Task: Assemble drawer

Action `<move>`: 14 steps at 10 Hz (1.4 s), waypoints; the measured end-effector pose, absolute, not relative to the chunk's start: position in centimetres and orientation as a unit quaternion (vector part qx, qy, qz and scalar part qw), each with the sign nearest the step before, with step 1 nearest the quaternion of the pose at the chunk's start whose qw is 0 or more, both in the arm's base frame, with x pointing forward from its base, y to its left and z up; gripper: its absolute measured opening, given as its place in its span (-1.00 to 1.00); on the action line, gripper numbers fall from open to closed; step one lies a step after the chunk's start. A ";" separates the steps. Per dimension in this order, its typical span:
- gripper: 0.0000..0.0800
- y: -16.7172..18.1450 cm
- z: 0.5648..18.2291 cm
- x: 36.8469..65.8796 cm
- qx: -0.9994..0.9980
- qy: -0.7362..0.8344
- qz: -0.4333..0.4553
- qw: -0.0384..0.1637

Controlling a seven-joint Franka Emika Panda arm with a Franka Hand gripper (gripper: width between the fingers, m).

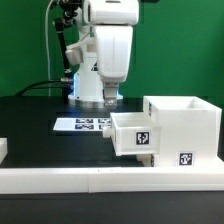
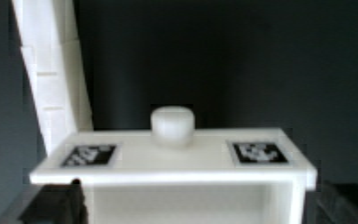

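1. The step in hand looks like seating a tray (image 1: 133, 135) into the casing (image 1: 183, 130). In the exterior view the small open-topped tray sticks out from the casing's left face, tag facing the camera, seemingly only partly pushed in.

2. The casing stands on the near right part of the counter (image 1: 40, 125), just behind the long white border rail (image 1: 100, 180) that runs along the near edge.

3. The pincer (image 1: 109, 100) hangs below the arm, just above and slightly behind the tray's left end. It is open wide: the wrist view shows only dark finger shapes at the frame's edge.

4. The wrist view faces the tray's front (image 2: 172, 160), with a rounded white knob (image 2: 172, 125) between two tags.

5. By my judgement, the next move is down and to the left, to the tray's front, then a straight push to the right, kept level so the tray does not jam.

6. The counter is black and matte. The marker board (image 1: 82, 124) lies flat left of the tray.

7. Behind is a green wall, with cables on the far left.
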State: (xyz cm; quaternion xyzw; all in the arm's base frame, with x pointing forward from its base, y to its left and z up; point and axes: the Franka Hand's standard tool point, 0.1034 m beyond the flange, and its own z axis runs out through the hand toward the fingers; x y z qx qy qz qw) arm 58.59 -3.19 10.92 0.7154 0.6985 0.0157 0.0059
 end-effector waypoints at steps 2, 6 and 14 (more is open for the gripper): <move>0.62 -3.7 10.7 59.4 0.717 0.696 0.020 0.006; 0.62 -5.2 10.1 59.0 0.712 0.700 0.042 -0.018; 0.62 -3.0 6.1 59.3 0.683 0.723 0.073 -0.073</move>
